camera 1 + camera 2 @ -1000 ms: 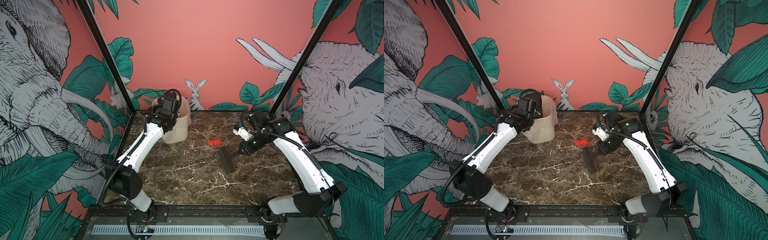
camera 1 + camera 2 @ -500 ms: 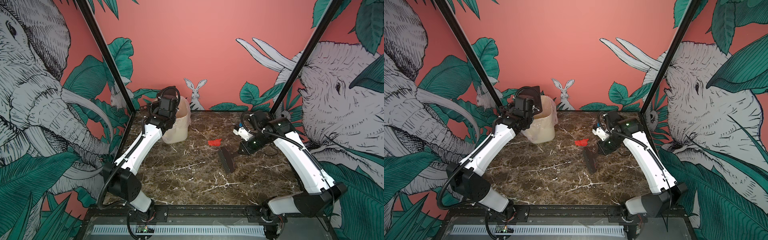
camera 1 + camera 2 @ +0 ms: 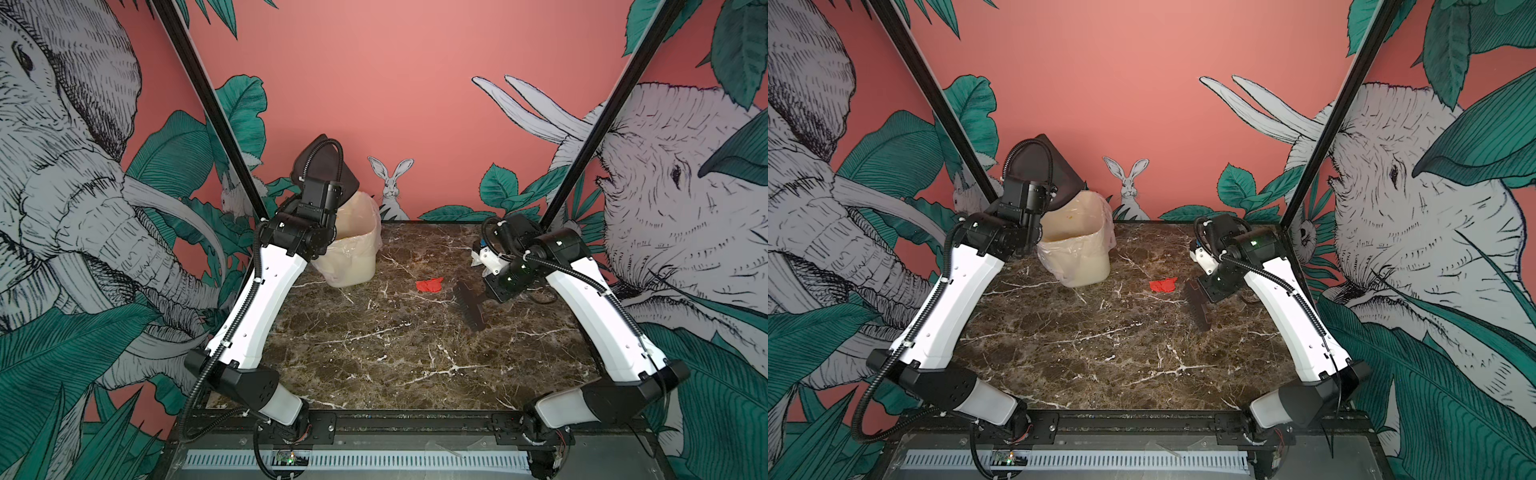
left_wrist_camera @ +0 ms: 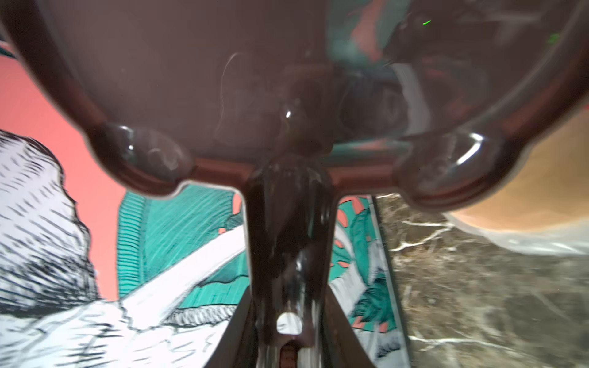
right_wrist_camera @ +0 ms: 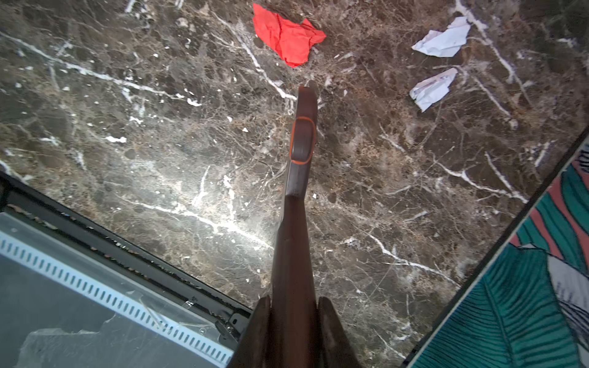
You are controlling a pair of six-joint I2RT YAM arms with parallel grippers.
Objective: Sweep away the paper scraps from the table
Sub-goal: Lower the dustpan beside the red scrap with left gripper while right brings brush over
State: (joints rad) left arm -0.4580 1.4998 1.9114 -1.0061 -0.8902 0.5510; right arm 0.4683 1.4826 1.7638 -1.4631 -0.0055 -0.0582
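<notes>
Dark brown with white veining, the square marble-look tabletop (image 3: 374,357) (image 3: 1100,357) carried a red crumpled paper scrap (image 3: 429,285) (image 3: 1163,285) (image 5: 287,38) toward its far edge, a little right of the middle. The scrap lay flat on the bare surface, touching nothing. Two small white paper scraps (image 5: 441,41) showed only in the right wrist view. They lay just beside each other and well apart from the red one, on the side of the brush nearer the tabletop's right edge. A beige plastic bin (image 3: 353,257) (image 3: 1077,257) lined with a thin clear bag stood upright in the far left corner. The left gripper (image 4: 288,318) was clamped narrowly on the glossy handle of a dark brown plastic dustpan (image 3: 324,166) (image 3: 1054,174) (image 4: 223,79). It held the pan raised and steeply tilted over the bin's rim. The right gripper (image 5: 294,302) was closed tight on the handle of a dark brown hand brush (image 3: 469,305) (image 3: 1198,303) (image 5: 299,159). The brush head hung low over the surface right of the middle, just beside the red scrap and apart from it. Whether the bristles touched the marble could not be told.
</notes>
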